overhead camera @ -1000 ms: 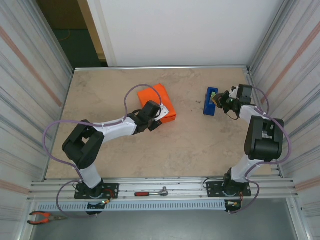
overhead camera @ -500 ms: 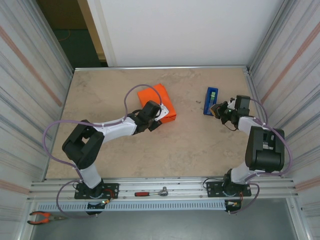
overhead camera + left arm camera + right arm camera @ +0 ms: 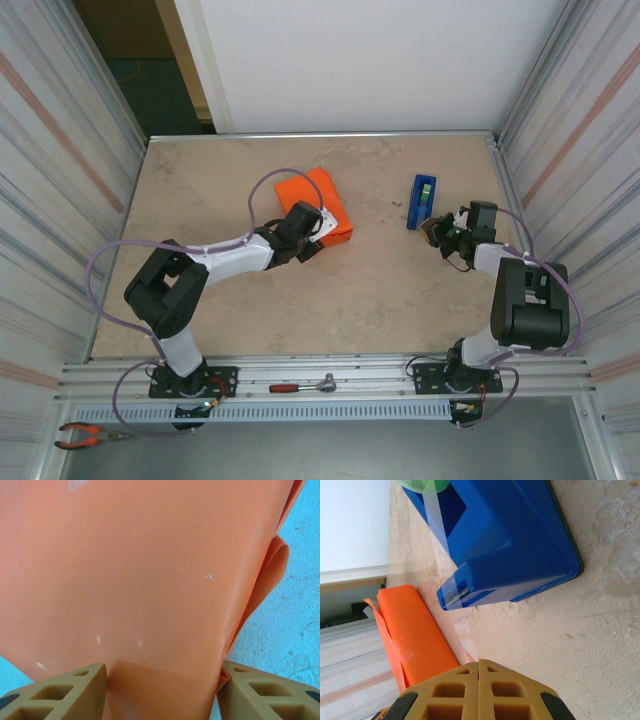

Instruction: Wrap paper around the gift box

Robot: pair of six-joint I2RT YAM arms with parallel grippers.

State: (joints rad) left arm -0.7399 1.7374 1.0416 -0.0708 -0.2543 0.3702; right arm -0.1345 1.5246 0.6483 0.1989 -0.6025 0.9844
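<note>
Hiding from me: the box's bare sides; orange paper [image 3: 150,580] covers every face of the gift box [image 3: 322,205] I can see.
Gift box: left of the table's middle, its near corner under my left hand [image 3: 161,675].
Left hand: about half open, fingers at the near corner of the wrapped box.
Right hand [image 3: 479,666]: fingers fully together; a faint clear strip leads from the tape dispenser [image 3: 510,545] toward them, whether pinched I cannot tell.
Around: dispenser just beyond my right hand, well apart from the box.
Table [image 3: 380,290]: beige, stone-look, between striped fabric curtains [image 3: 60,200].
</note>
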